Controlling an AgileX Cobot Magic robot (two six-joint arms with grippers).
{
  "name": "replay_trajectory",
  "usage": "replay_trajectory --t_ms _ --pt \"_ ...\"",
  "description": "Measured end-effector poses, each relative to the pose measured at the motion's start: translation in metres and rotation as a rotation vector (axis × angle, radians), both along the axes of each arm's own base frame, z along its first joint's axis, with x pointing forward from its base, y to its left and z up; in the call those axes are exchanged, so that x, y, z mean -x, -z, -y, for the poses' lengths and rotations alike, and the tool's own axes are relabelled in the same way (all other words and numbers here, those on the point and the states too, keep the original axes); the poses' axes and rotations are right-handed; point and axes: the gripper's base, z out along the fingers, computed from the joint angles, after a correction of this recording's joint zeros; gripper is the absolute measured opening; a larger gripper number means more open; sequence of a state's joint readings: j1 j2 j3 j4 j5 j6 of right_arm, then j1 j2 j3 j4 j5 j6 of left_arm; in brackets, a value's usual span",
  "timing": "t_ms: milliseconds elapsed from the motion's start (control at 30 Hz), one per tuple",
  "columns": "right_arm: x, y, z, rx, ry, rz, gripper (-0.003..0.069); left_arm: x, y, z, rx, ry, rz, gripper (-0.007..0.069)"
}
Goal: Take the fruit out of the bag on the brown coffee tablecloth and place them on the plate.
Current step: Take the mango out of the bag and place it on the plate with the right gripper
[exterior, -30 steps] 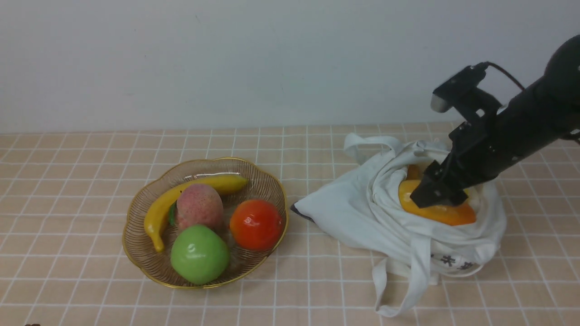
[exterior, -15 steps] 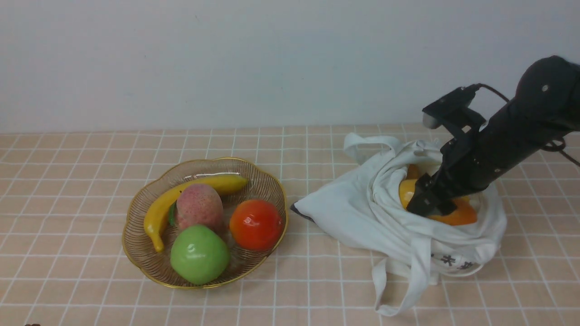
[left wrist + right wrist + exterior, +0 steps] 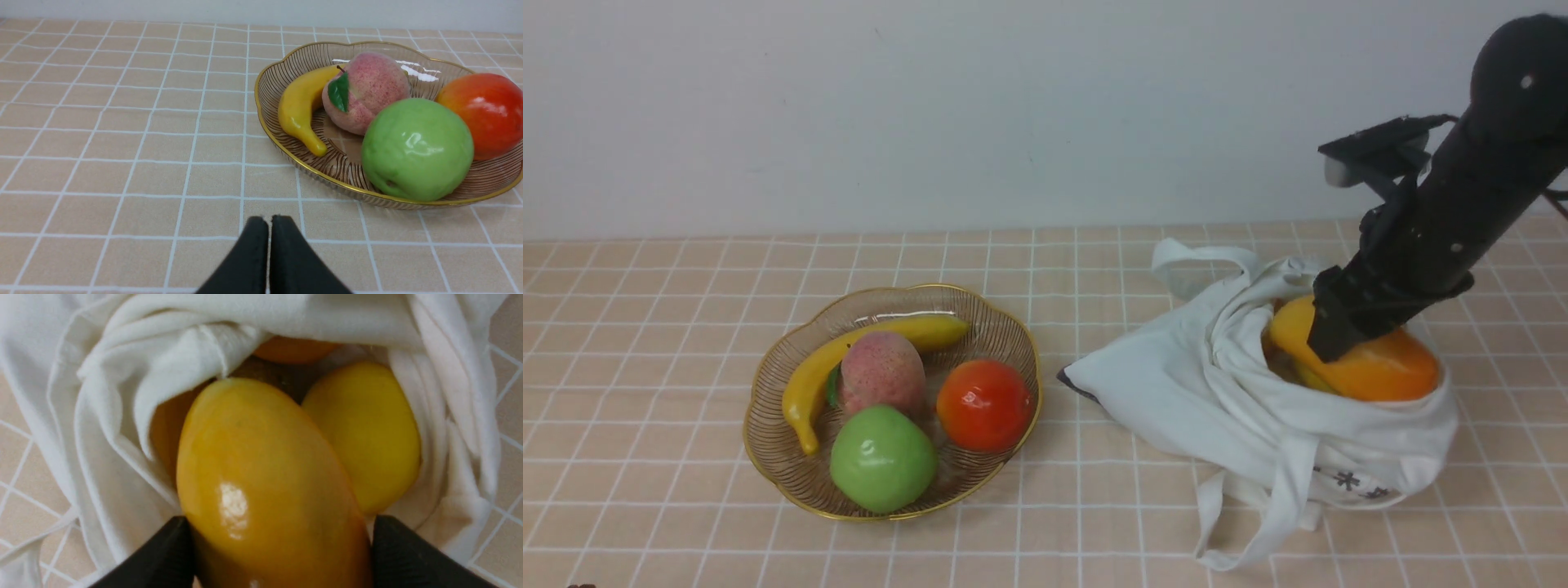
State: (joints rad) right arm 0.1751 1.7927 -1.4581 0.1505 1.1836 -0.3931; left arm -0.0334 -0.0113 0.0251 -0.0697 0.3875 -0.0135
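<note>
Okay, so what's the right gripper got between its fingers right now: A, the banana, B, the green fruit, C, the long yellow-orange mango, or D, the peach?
C: the right gripper has a finger against each side of the long yellow-orange mango, at the mouth of the white bag.

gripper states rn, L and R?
Left gripper: closed, fingertips together, nothing held.
Right gripper: closed on the long yellow-orange mango, one finger on either side.
</note>
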Motion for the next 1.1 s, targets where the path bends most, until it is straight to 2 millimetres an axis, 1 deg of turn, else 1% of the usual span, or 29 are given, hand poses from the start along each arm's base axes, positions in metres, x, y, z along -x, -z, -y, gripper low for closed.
replay_trajectory --t_ms 200,267,333,367,400,433,467,500,533,600,633,667,733,767,800,833,867,967,1000,1100 --pt "0.016 -0.05 0.003 -0.042 0.059 0.124 0.0501 0.0 0.0 0.0 0.0 0.0 0.0 -0.0008" --pt "0.024 -0.074 0.002 -0.079 0.065 0.182 0.0501 0.0 0.0 0.0 0.0 0.0 0.0 -0.0008" --pt "0.031 -0.094 0.001 -0.12 0.066 0.229 0.0501 0.0 0.0 0.0 0.0 0.0 0.0 -0.0008" --pt "0.033 -0.1 0.0 -0.143 0.067 0.242 0.0501 0.0 0.0 0.0 0.0 0.0 0.0 -0.0008" --pt "0.037 -0.112 -0.002 -0.186 0.066 0.27 0.0501 0.0 0.0 0.0 0.0 0.0 0.0 -0.0008" --pt "0.039 -0.117 -0.005 -0.215 0.061 0.276 0.0501 0.0 0.0 0.0 0.0 0.0 0.0 -0.0008" --pt "0.041 -0.125 -0.009 -0.265 0.041 0.294 0.0501 0.0 0.0 0.0 0.0 0.0 0.0 -0.0008" --pt "0.042 -0.129 -0.012 -0.29 0.024 0.301 0.0501 0.0 0.0 0.0 0.0 0.0 0.0 -0.0008" --pt "0.045 -0.135 -0.022 -0.347 -0.031 0.319 0.0501 0.0 0.0 0.0 0.0 0.0 0.0 -0.0008" --pt "0.047 -0.137 -0.037 -0.391 -0.089 0.344 0.05 0.0 0.0 0.0 0.0 0.0 0.0 -0.0008" --pt "0.049 -0.139 -0.051 -0.417 -0.13 0.366 0.05 0.0 0.0 0.0 0.0 0.0 0.0 -0.0008" --pt "0.05 -0.14 -0.061 -0.429 -0.155 0.381 0.05 0.0 0.0 0.0 0.0 0.0 0.0 -0.0008" --pt "0.052 -0.137 -0.09 -0.455 -0.214 0.408 0.05 0.0 0.0 0.0 0.0 0.0 0.0 -0.0008" --pt "0.053 -0.137 -0.093 -0.457 -0.22 0.412 0.05 0.0 0.0 0.0 0.0 0.0 0.0 -0.0008" --pt "0.053 -0.13 -0.112 -0.465 -0.251 0.416 0.05 0.0 0.0 0.0 0.0 0.0 0.0 -0.0008" --pt "0.054 -0.122 -0.134 -0.474 -0.276 0.418 0.05 0.0 0.0 0.0 0.0 0.0 0.0 -0.0008" --pt "0.053 -0.112 -0.15 -0.473 -0.291 0.417 0.05 0.0 0.0 0.0 0.0 0.0 0.0 -0.0008" --pt "0.048 -0.085 -0.186 -0.454 -0.318 0.424 0.05 0.0 0.0 0.0 0.0 0.0 0.0 -0.0008" --pt "0.045 -0.07 -0.201 -0.449 -0.32 0.429 0.05 0.0 0.0 0.0 0.0 0.0 0.0 -0.0008" --pt "0.036 -0.036 -0.229 -0.443 -0.304 0.448 0.0498 0.0 0.0 0.0 0.0 0.0 0.0 -0.0008"
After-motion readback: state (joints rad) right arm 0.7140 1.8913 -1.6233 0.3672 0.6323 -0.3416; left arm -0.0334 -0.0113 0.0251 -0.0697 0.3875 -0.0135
